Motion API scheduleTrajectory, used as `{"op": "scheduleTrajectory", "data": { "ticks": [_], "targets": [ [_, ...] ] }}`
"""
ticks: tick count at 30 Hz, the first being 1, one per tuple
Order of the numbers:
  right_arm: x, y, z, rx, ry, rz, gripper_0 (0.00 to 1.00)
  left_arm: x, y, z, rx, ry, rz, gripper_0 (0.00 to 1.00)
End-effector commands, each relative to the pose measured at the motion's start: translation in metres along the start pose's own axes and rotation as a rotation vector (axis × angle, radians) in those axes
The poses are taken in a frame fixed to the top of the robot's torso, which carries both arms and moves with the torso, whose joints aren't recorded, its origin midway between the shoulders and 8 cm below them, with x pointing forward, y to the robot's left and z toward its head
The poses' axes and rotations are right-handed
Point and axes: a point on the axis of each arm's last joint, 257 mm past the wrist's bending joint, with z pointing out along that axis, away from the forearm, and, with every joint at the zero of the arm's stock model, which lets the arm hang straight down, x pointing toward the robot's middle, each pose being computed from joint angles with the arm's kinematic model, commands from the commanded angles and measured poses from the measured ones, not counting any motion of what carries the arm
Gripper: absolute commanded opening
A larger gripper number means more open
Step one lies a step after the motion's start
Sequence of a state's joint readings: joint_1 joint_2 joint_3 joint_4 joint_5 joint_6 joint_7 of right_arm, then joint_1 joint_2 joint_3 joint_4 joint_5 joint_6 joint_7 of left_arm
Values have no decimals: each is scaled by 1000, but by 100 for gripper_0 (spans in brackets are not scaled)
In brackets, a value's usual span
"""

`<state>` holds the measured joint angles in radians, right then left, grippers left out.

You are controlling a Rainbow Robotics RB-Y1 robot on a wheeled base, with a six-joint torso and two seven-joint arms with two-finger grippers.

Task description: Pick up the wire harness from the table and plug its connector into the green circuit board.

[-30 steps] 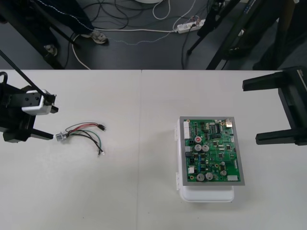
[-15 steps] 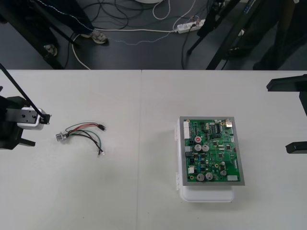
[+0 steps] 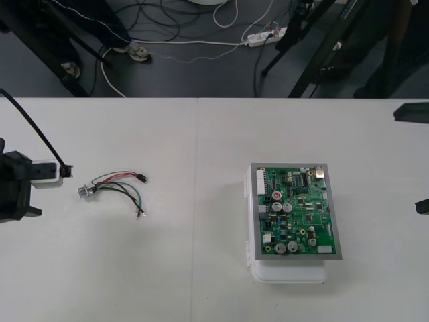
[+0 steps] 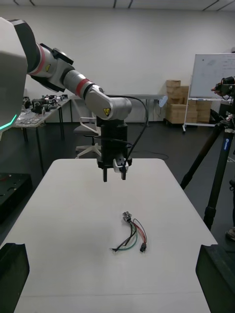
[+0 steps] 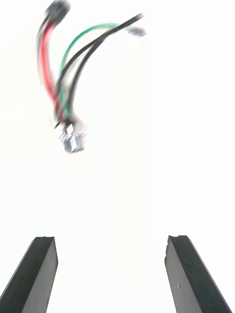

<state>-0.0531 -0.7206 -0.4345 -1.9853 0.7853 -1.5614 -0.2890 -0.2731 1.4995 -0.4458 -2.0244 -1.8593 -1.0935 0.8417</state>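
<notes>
No word, number or brand name can be read. Any printing on the green rectangular circuit board (image 3: pixel 298 211) is too small to make out. Toward the board's far left corner, a small red round cap (image 3: pixel 277 195) carries a white mark that is not legible. Well to the robot's left of the board, a yellow triangular sticker (image 4: pixel 106 111) with a dark symbol sits on the left arm's silver end link (image 4: pixel 121 104). The symbol cannot be told.

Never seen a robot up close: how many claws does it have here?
2. The left gripper hangs open at the table's left end, beside the wire harness; the right gripper, open, at the right edge past the green circuit board.
</notes>
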Motion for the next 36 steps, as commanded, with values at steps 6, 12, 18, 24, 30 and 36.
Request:
{"op": "scheduleTrajectory", "data": {
  "ticks": [6,12,18,24,30,36],
  "targets": [
    [5,4,-8,37,-2,-52,100,-38,27,10,-155,-34,11,65],
    [7,1,-14,49,9,-28,100,-56,35,30,-243,-12,36,65],
    [5,-1,-19,54,24,-27,100,-65,38,42,-289,12,18,65],
    [4,-2,-22,59,34,-21,100,-73,38,55,-281,39,-10,65],
    [7,-6,-25,67,23,6,100,-67,46,72,-278,65,-25,64],
    [8,-5,-24,62,24,17,100,-58,53,81,-289,94,-34,65]
  ]
}}
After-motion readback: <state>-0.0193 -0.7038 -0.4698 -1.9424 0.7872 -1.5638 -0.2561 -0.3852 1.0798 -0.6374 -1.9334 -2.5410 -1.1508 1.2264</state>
